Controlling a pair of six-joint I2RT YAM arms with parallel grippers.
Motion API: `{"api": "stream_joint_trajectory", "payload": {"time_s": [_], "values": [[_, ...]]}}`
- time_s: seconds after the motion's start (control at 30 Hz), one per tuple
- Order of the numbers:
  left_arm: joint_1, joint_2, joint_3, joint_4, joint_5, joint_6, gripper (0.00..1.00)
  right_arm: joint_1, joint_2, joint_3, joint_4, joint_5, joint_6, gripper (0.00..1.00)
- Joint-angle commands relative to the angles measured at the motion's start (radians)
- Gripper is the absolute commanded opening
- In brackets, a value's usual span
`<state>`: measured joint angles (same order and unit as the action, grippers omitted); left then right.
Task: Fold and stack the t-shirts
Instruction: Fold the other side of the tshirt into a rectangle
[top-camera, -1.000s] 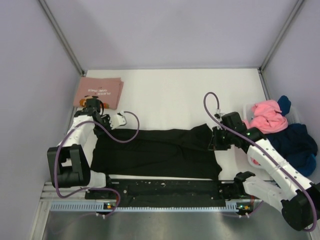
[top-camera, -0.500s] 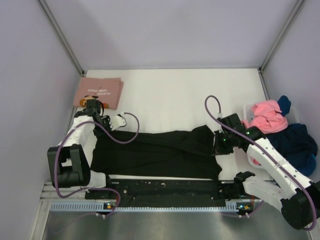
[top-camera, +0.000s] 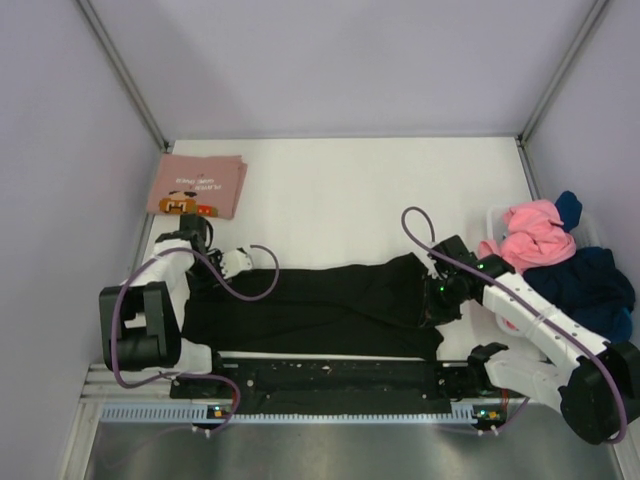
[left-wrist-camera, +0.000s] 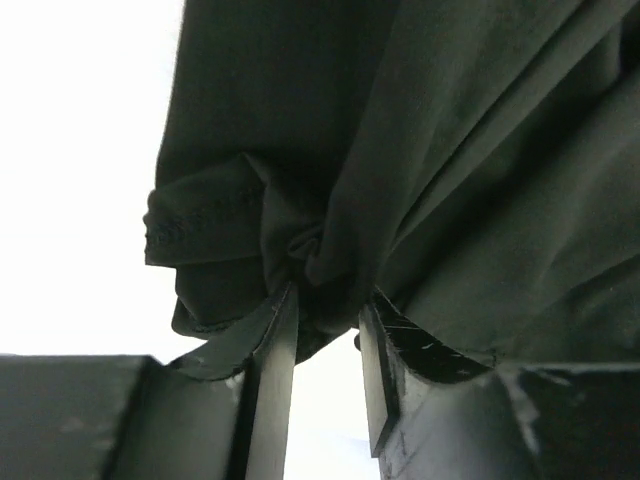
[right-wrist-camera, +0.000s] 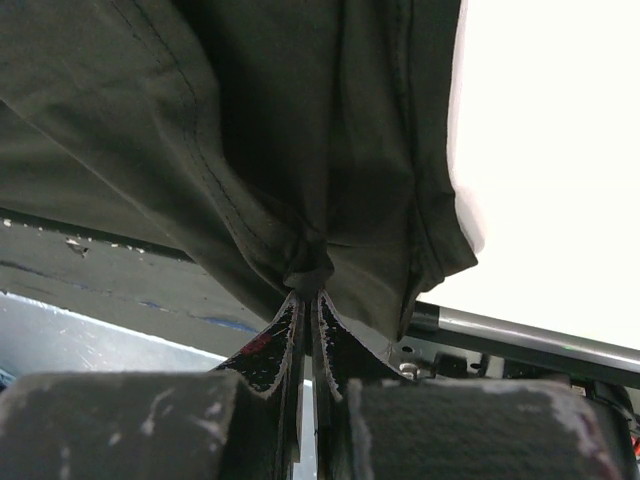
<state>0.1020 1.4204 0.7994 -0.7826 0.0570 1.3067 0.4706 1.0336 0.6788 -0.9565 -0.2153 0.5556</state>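
Black t-shirt (top-camera: 320, 305) lies creased lengthwise, right end effector (right-wrist-camera: 309, 295) pinching it, left end effector (left-wrist-camera: 330, 295) parted

The black t-shirt (top-camera: 320, 310) is showing as soft, matt, creased cloth with stitched hems; the white worktop (top-camera: 350, 200) is looking smooth and matt.

Spread t-shirt (top-camera: 320, 305), near middle: plain black.
Folded t-shirt (top-camera: 200, 183), far left: dusty pink, small cartoon print in orange, black and white.
Heap at right: bright pink top (top-camera: 535, 232), navy cloth (top-camera: 592, 282), blue cloth (top-camera: 569, 208).
Table (top-camera: 350, 190): white.
Walls (top-camera: 340, 60): pale lilac.
Arms (top-camera: 540, 310): white and black, purple cables (top-camera: 408, 225).
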Motion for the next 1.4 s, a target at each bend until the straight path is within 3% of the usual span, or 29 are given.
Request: {"api": "stream_joint_trajectory", "payload": {"time_s": [0.0, 0.1, 0.23, 0.33, 0.4, 0.43, 0.53, 0.6, 0.73, 0.87, 0.97, 1.13, 1.37], "values": [[0.005, -0.035, 0.037, -0.070, -0.031, 0.035, 0.41, 0.014, -0.001, 0.005, 0.032, -0.010, 0.020, 0.00], [0.008, -0.104, 0.032, -0.096, -0.045, 0.074, 0.48, 0.014, -0.004, 0.005, 0.033, -0.004, 0.021, 0.00], [0.011, -0.162, 0.050, -0.136, -0.095, 0.120, 0.72, 0.014, -0.009, 0.004, 0.032, -0.004, 0.023, 0.00], [-0.004, -0.170, 0.156, -0.208, 0.007, 0.080, 0.77, 0.014, -0.009, 0.007, 0.033, -0.006, 0.020, 0.00], [-0.075, -0.161, 0.274, -0.276, 0.177, -0.033, 0.77, 0.014, -0.009, 0.007, 0.041, -0.006, 0.023, 0.00], [-0.163, -0.158, 0.329, -0.297, 0.243, -0.122, 0.75, 0.014, -0.006, 0.005, 0.044, -0.004, 0.026, 0.00], [-0.437, -0.127, 0.403, -0.249, 0.398, -0.389, 0.54, 0.014, -0.004, -0.002, 0.053, 0.014, 0.046, 0.00], [-0.611, -0.078, 0.405, -0.108, 0.431, -0.592, 0.43, 0.014, -0.012, -0.025, 0.077, 0.013, 0.072, 0.00], [-0.846, 0.083, 0.474, 0.073, 0.454, -0.834, 0.46, 0.014, -0.041, -0.103, 0.176, 0.010, 0.139, 0.00], [-0.915, 0.179, 0.445, 0.395, 0.523, -1.124, 0.48, 0.014, -0.085, -0.192, 0.251, 0.039, 0.239, 0.00], [-0.952, 0.285, 0.460, 0.514, 0.514, -1.208, 0.49, 0.014, -0.133, -0.240, 0.297, 0.063, 0.293, 0.00], [-0.996, 0.492, 0.621, 0.401, 0.469, -1.300, 0.45, 0.013, -0.119, -0.243, 0.306, 0.054, 0.288, 0.00], [-1.018, 0.581, 0.630, 0.384, 0.435, -1.330, 0.45, 0.013, -0.106, -0.243, 0.317, 0.050, 0.276, 0.00]]}}
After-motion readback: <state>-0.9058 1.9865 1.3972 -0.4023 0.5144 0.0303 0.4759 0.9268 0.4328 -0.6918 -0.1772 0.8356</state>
